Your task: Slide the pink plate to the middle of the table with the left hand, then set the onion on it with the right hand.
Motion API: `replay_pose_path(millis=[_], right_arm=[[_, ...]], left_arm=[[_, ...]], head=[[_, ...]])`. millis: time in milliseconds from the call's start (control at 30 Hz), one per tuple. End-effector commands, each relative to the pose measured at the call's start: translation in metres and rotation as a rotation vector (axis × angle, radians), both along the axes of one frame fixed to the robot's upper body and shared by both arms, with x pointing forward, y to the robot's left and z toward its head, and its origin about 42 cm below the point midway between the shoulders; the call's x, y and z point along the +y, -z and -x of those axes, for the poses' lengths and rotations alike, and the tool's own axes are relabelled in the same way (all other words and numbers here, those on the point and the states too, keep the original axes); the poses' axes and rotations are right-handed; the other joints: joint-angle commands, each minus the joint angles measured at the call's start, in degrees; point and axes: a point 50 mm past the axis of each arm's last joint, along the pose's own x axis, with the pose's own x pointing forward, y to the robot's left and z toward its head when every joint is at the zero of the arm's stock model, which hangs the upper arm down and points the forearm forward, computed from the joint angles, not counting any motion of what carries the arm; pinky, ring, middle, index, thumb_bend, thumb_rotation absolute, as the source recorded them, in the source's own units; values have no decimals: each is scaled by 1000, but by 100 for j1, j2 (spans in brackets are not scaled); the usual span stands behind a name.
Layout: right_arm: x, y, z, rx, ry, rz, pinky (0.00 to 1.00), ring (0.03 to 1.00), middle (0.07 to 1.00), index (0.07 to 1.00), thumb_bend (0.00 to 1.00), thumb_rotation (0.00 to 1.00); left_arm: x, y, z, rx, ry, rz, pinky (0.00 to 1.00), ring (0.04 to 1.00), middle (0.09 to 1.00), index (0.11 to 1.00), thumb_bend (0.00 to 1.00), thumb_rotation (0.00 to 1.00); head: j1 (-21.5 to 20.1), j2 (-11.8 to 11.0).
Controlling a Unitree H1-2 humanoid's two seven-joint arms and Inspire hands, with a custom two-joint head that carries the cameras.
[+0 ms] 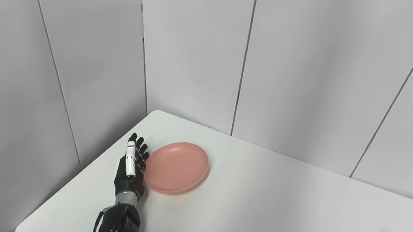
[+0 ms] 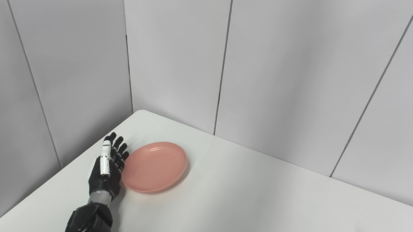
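A: So, where does the pink plate (image 1: 176,167) sit?

B: On the white counter (image 1: 265,197), toward the far left corner, at about ten o'clock from the counter's middle. It lies flat and holds nothing.

A: And the left hand (image 1: 132,168)?

B: Just beside the plate, at its nine o'clock. The fingers (image 1: 140,151) are stretched out straight and close together, pointing toward twelve o'clock, with the hand standing on its edge. The palm side meets the plate's left rim, or very nearly; I cannot tell if it truly touches. It grips nothing.

A: Do the two eyes differ?

B: A little. The left eye view shows the hand's dark side pressed right up to the rim. The right eye view has plate and hand further left, with more bare counter at three o'clock. In both, a small dark speck shows at the bottom right corner, too little to name.

A: The right hand? The onion?

B: Neither shows in either view.

A: What stands behind?

B: Grey wall panels (image 2: 280,80), meeting in a corner at eleven o'clock of the plate.
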Motion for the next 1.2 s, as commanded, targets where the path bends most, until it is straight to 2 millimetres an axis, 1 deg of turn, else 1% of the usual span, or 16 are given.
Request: replay_pose_path(millis=[0, 333, 667, 867, 1033, 1167], right_arm=[[-1, 2, 1, 22, -3, -3, 553, 804, 837, 736, 1000, 771], [0, 2, 1, 23, -3, -9, 572, 810, 841, 745, 1000, 768], [2, 3, 2, 22, 8, -17, 589, 806, 838, 750, 1000, 755], [3, 4, 2, 23, 11, -26, 583, 793, 822, 740, 1000, 751], [5, 3, 3, 29, 13, -29, 598, 803, 834, 758, 1000, 744], [5, 2, 3, 27, 12, -25, 602, 803, 832, 755, 1000, 746]], left_arm=[[-3, -13, -10, -48, 27, -27, 986, 981, 982, 972, 378, 1000], [-7, -14, -16, -48, 56, -46, 1000, 996, 998, 980, 390, 1000], [-14, -19, -24, -60, 82, -53, 994, 987, 986, 966, 401, 1000], [-18, -21, -28, -61, 101, -65, 987, 982, 982, 958, 399, 1000], [-23, -25, -31, -64, 116, -70, 993, 985, 989, 969, 393, 1000], [-27, -26, -33, -71, 135, -69, 999, 987, 992, 977, 392, 1000]], head=[[2, 1], [-38, 18], [-114, 36], [-140, 43], [-174, 51], [-194, 57]])
